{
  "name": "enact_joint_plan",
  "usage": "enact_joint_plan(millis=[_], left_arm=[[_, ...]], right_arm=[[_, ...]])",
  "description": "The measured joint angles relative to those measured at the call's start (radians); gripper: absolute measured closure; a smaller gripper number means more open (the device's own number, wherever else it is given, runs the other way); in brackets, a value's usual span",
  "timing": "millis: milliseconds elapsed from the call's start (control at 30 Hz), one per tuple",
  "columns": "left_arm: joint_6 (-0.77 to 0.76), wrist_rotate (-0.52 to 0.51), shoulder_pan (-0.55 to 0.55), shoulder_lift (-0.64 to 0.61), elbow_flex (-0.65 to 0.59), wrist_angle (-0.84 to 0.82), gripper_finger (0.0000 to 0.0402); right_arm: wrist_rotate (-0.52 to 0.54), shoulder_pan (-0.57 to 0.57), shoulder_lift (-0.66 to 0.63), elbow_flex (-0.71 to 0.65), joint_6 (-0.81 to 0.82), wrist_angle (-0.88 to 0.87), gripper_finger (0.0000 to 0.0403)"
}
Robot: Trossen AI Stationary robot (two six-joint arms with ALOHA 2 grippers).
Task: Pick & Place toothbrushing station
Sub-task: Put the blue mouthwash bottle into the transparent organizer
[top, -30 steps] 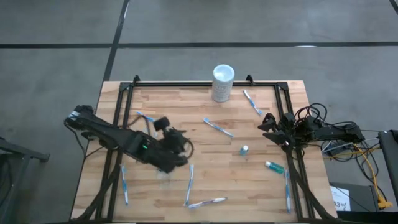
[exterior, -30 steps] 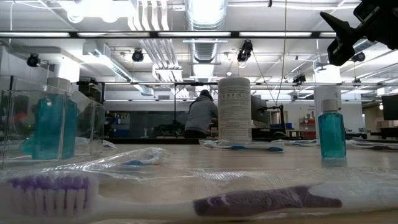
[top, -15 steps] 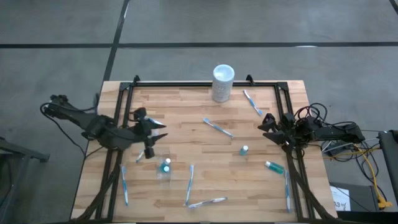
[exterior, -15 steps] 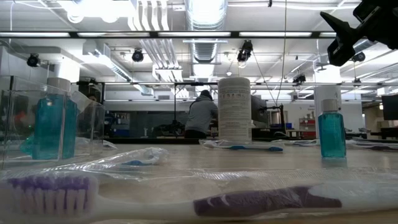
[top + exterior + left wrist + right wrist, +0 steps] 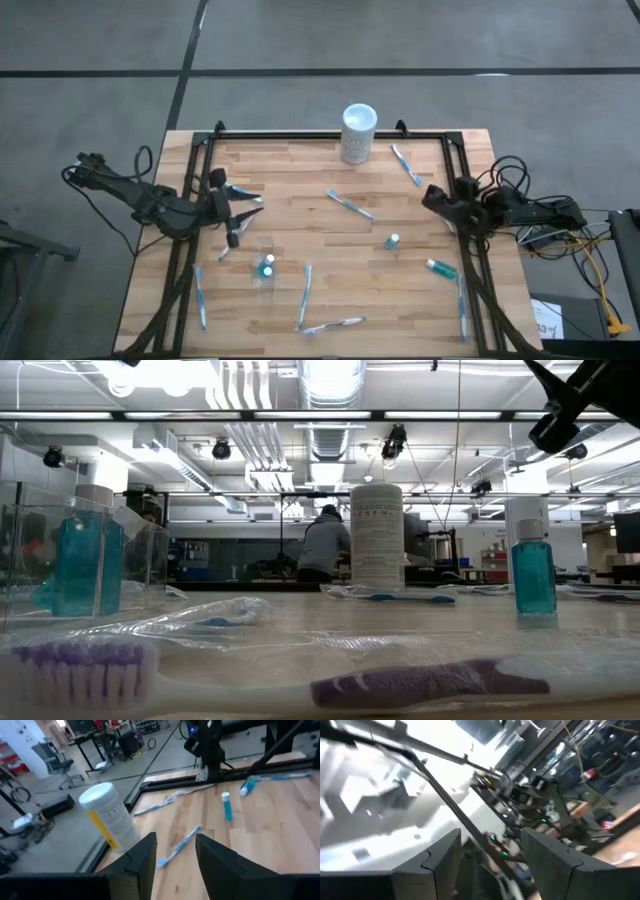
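A small clear cup [image 5: 266, 271] stands on the wooden table [image 5: 300, 170] left of centre, with two teal bottles inside it. Thin blue-and-white toothbrushes lie flat around it, among them one [image 5: 350, 205] mid-table and one [image 5: 305, 295] near the front. Another teal bottle [image 5: 392, 241] stands right of centre, and a teal tube [image 5: 440, 267] lies to its right. My left gripper [image 5: 245, 212] hangs open and empty near the left rail, up and left of the cup. My right gripper [image 5: 432, 197] waits open at the right rail, tilted upward.
A tall white cylinder [image 5: 358, 133] stands at the middle of the far edge. A wrapped purple-bristled toothbrush [image 5: 300, 685] lies close to the near edge. Black frame rails [image 5: 190, 240] run along the table's left, right and far sides. A person [image 5: 322, 545] stands far off in the room.
My left gripper has drawn back from over the cup toward the table's left edge, tipping up nearer to level. The cup with the teal bottles, covered by the arm before, now stands in plain sight. My right gripper has rolled about its own axis in place.
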Motion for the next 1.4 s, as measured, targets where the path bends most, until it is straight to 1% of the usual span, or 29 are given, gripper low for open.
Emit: enact_joint_plan(millis=[100,167,300,400,467,600,667,733,767,867,933,1100,1167,1267,1400], left_arm=[[0.033,0.000,0.000,0.000,-0.006,-0.001,0.0259],[0.036,0.000,0.000,0.000,-0.009,0.000,0.0259],[0.036,0.000,0.000,0.003,-0.011,-0.001,0.0259],[0.036,0.000,0.000,0.006,-0.011,-0.001,0.0259],[0.032,0.000,0.000,0.007,-0.011,-0.001,0.0259],[0.028,0.000,0.000,0.011,-0.011,0.000,0.0259],[0.028,0.000,0.000,0.014,-0.011,0.000,0.0259],[0.028,0.000,0.000,0.017,-0.011,0.000,0.0259],[0.028,0.000,0.000,0.018,-0.011,-0.001,0.0259],[0.027,0.000,0.000,0.022,-0.011,-0.001,0.0259],[0.027,0.000,0.000,0.023,-0.011,-0.001,0.0259],[0.027,0.000,0.000,0.023,-0.011,-0.001,0.0259],[0.027,0.000,0.000,0.023,-0.011,-0.001,0.0259],[0.027,0.000,0.000,0.023,-0.011,-0.002,0.0259],[0.027,0.001,0.000,0.023,-0.011,-0.002,0.0259]], right_arm=[[0.073,0.000,0.000,0.000,0.010,0.046,0.0197],[0.080,0.000,0.000,0.000,-0.016,0.054,0.0197],[0.062,0.003,0.009,0.026,-0.214,0.023,0.0197],[0.053,0.003,0.021,0.103,-0.358,-0.065,0.0197],[0.053,0.003,0.037,0.181,-0.406,-0.221,0.0197],[0.066,0.003,0.104,0.378,-0.412,-0.725,0.0197],[0.099,0.003,0.159,0.469,-0.379,-0.948,0.0197],[0.114,0.003,0.220,0.536,-0.340,-1.083,0.0197],[0.114,0.003,0.247,0.561,-0.332,-1.114,0.0197],[0.103,0.003,0.329,0.610,-0.337,-1.105,0.0197],[0.098,0.003,0.381,0.630,-0.373,-1.103,0.0197],[0.060,0.003,0.495,0.636,-0.395,-1.097,0.0197],[0.052,0.003,0.525,0.628,-0.393,-1.045,0.0197],[0.037,0.003,0.576,0.623,-0.408,-0.902,0.0197],[-0.044,0.003,0.615,0.622,-0.484,-0.786,0.0197]])
